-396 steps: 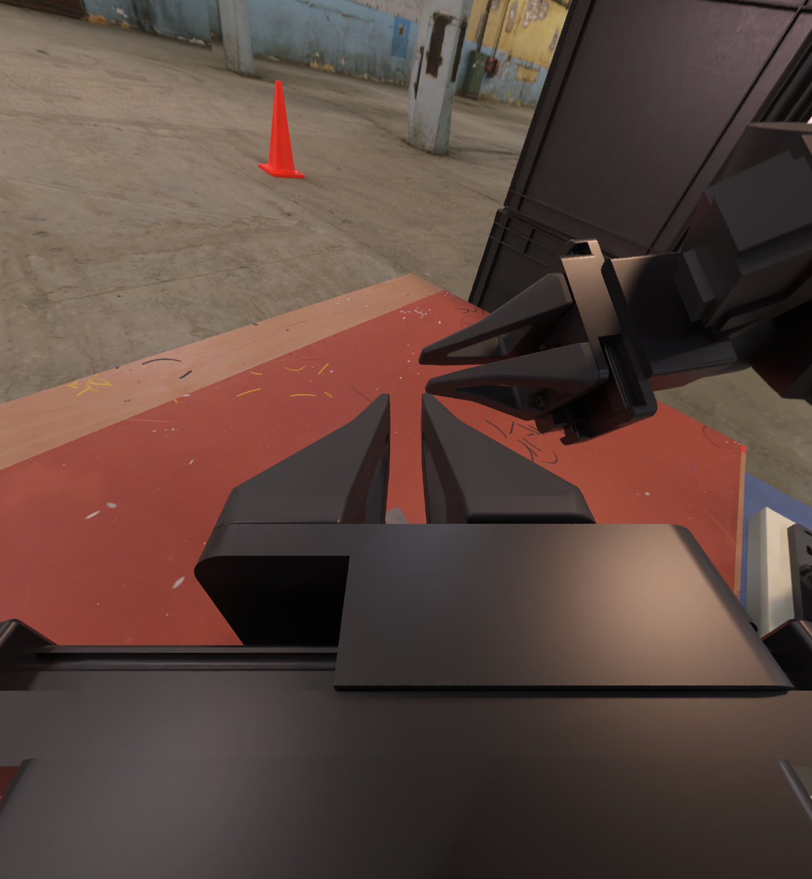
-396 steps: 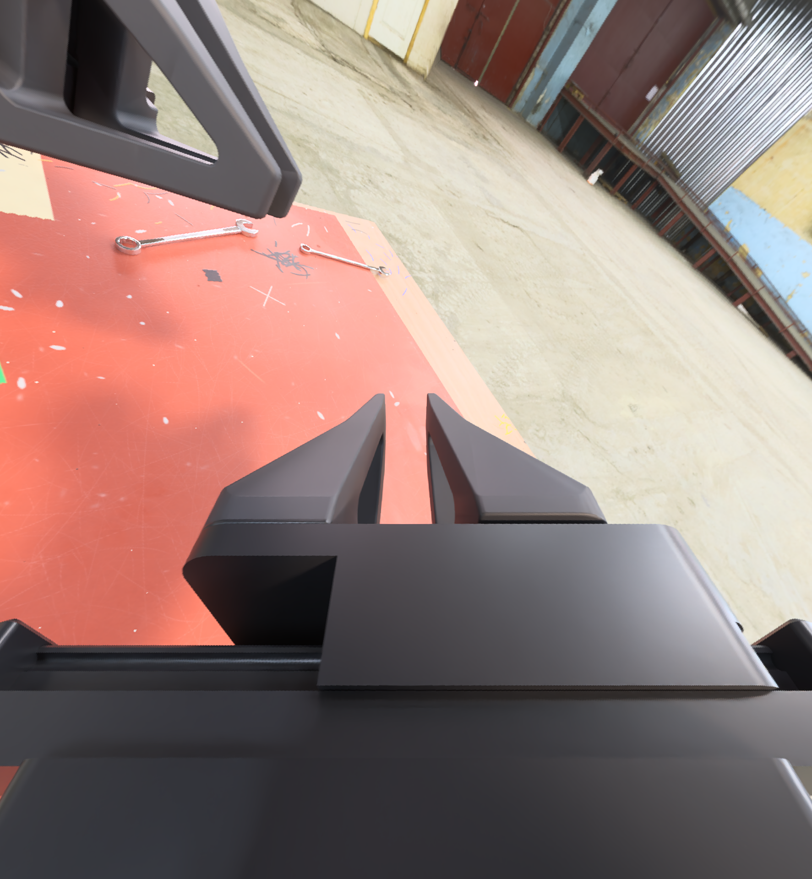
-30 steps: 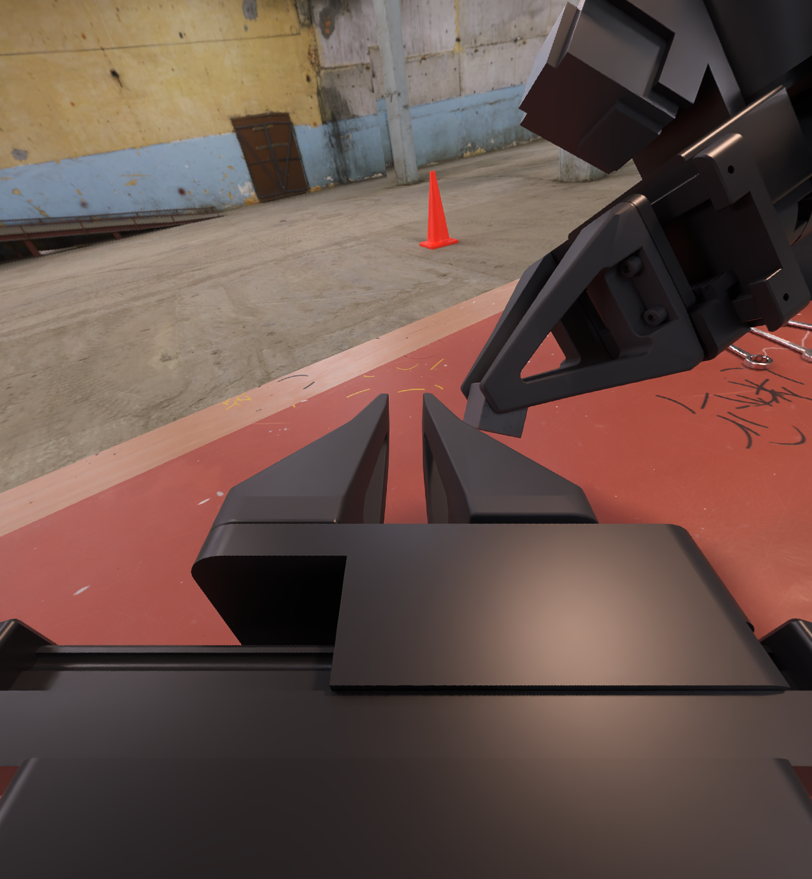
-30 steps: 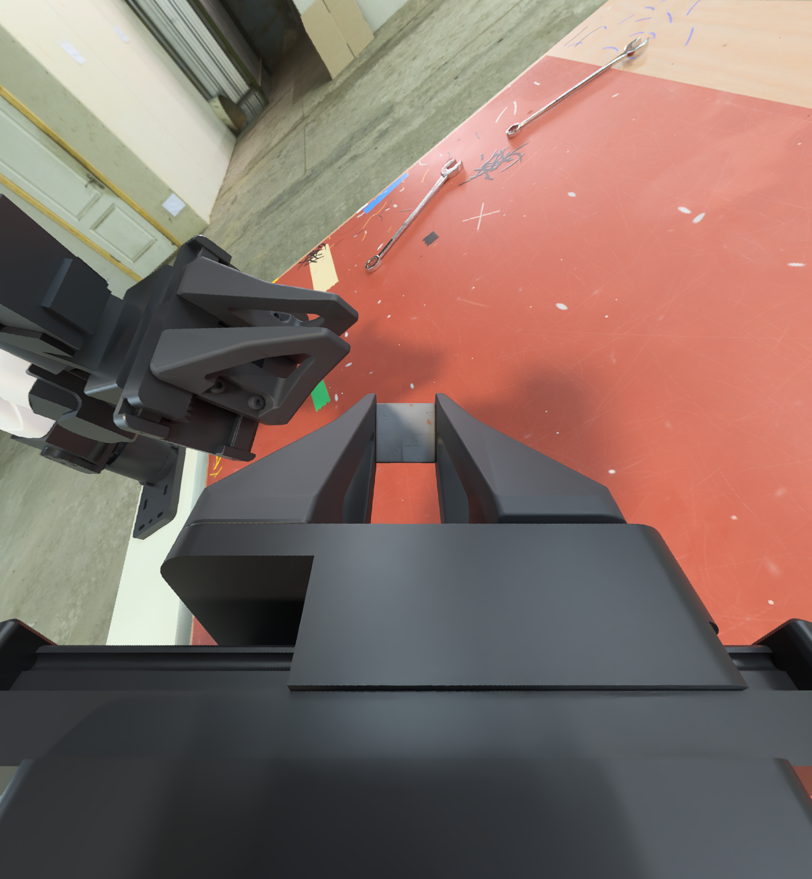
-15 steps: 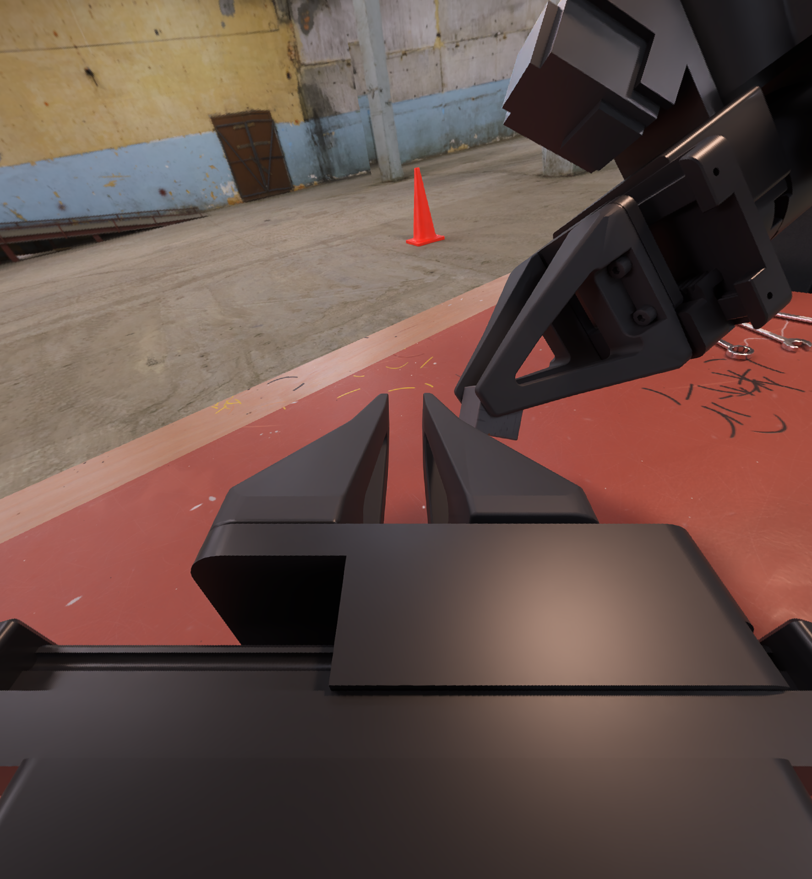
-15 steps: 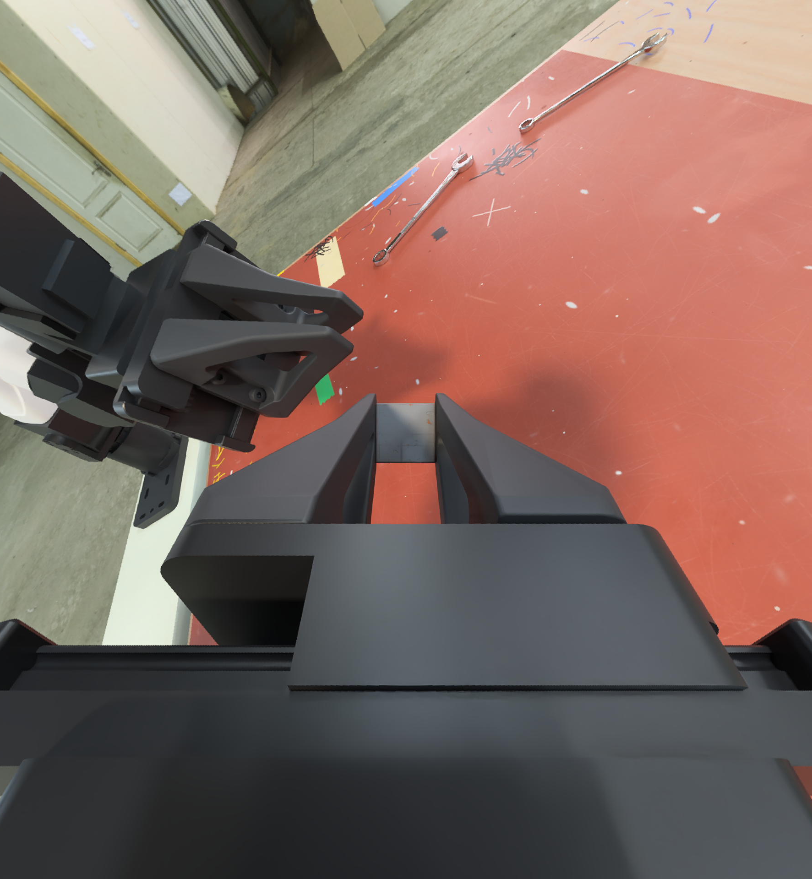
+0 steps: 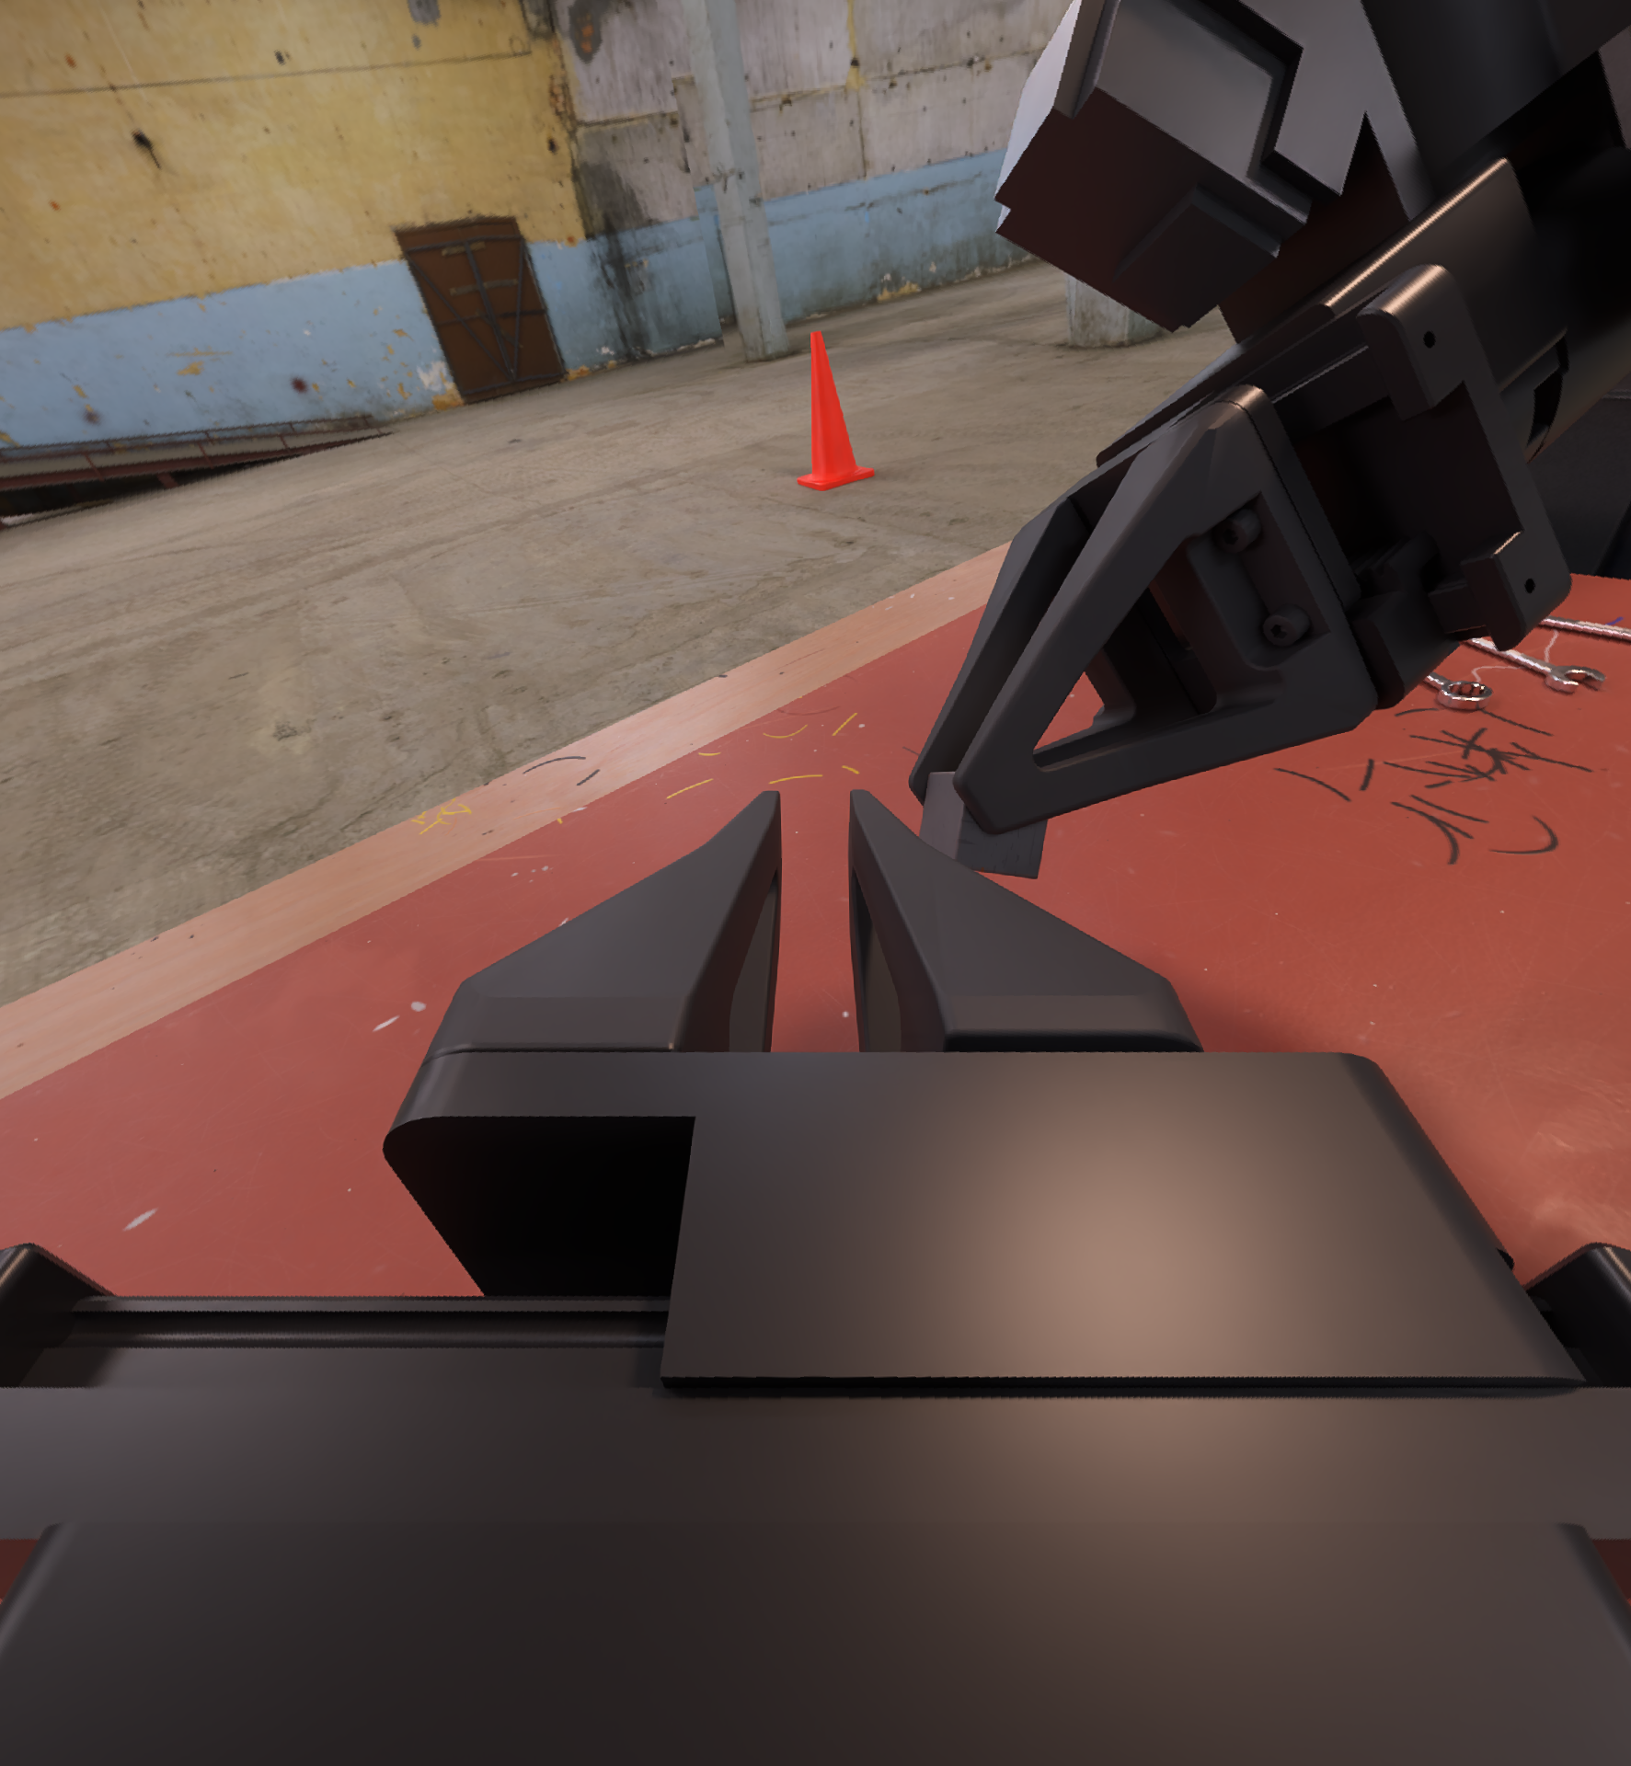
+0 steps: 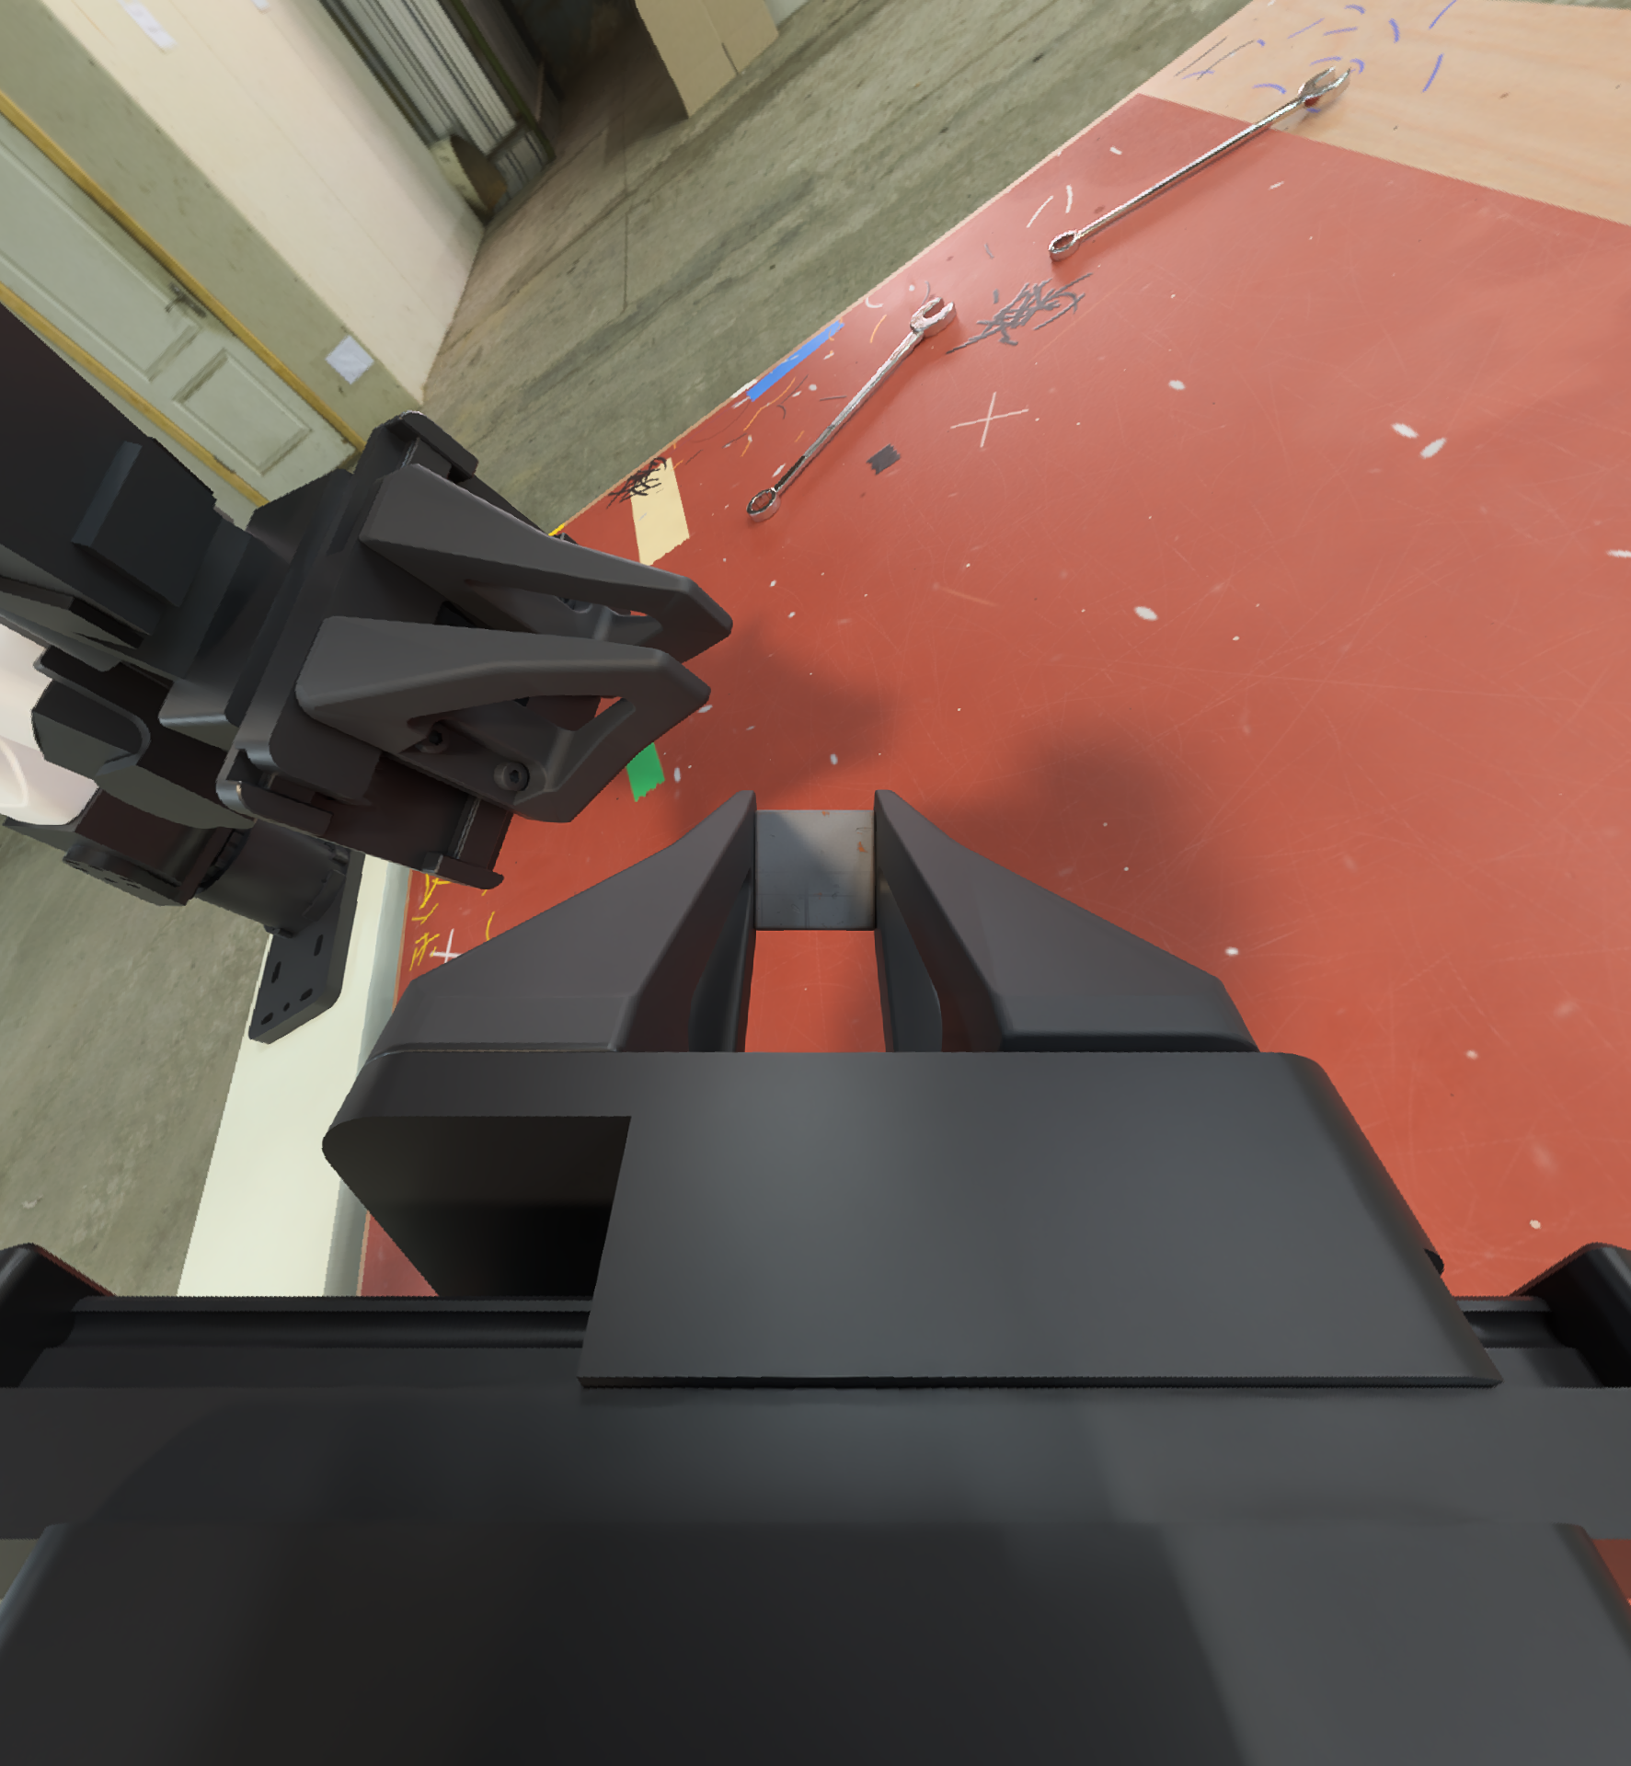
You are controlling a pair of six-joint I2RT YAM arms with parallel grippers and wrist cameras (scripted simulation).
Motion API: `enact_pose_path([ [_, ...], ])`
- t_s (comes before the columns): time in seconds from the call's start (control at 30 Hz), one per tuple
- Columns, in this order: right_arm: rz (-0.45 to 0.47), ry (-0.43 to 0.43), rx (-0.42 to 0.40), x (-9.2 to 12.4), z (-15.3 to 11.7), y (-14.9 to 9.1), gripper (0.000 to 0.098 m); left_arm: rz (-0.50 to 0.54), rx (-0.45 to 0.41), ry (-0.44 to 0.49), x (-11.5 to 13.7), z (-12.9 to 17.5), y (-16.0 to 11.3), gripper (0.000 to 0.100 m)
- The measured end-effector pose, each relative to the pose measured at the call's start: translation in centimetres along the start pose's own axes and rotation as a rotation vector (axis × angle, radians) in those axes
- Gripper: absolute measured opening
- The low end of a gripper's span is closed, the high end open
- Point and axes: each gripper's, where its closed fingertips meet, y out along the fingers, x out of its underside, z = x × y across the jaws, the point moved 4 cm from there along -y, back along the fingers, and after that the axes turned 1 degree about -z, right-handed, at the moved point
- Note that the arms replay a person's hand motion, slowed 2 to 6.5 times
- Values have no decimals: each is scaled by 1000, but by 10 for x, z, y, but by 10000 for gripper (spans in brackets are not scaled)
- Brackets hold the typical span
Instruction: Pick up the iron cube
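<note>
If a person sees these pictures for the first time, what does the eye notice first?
First, the grey iron cube clamped between the right gripper fingertips, above the red table. Next, the left gripper, nearly closed and empty, close beside it. Beyond the table stands an orange traffic cone on the concrete floor.

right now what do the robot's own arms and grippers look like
Both are matte black. The left gripper and the right gripper each have two wedge-shaped fingers that taper to blunt tips, mounted on a flat, boxy carriage with a rail. Seen from the side, each finger is an open triangular frame with visible screws. No loose cables show. A white section sits further up the left arm.
</note>
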Motion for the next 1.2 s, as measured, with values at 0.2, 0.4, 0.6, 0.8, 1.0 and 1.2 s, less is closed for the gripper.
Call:
enact_pose_path([
  [0.2, 3, -5, 0, -1, -1, -1, 201, 1, 3, 0, 0, 0, 0, 119],
  [0.4, 5, -8, -1, -2, -2, -1, 201, 2, 6, 6, 0, 0, 0, 119],
  [0.6, -1, -14, -10, -1, -3, -1, 201, 2, 22, 18, 0, 0, -1, 119],
  [0.8, -10, -32, -22, -2, -5, -1, 201, -7, 55, 37, -2, 0, -1, 118],
  [1.0, -13, -39, -23, -3, -5, -1, 201, -13, 70, 63, -5, -3, 0, 118],
  [1.2, -17, -36, -15, -3, -5, -1, 201, -15, 60, 63, -6, -4, 0, 119],
])
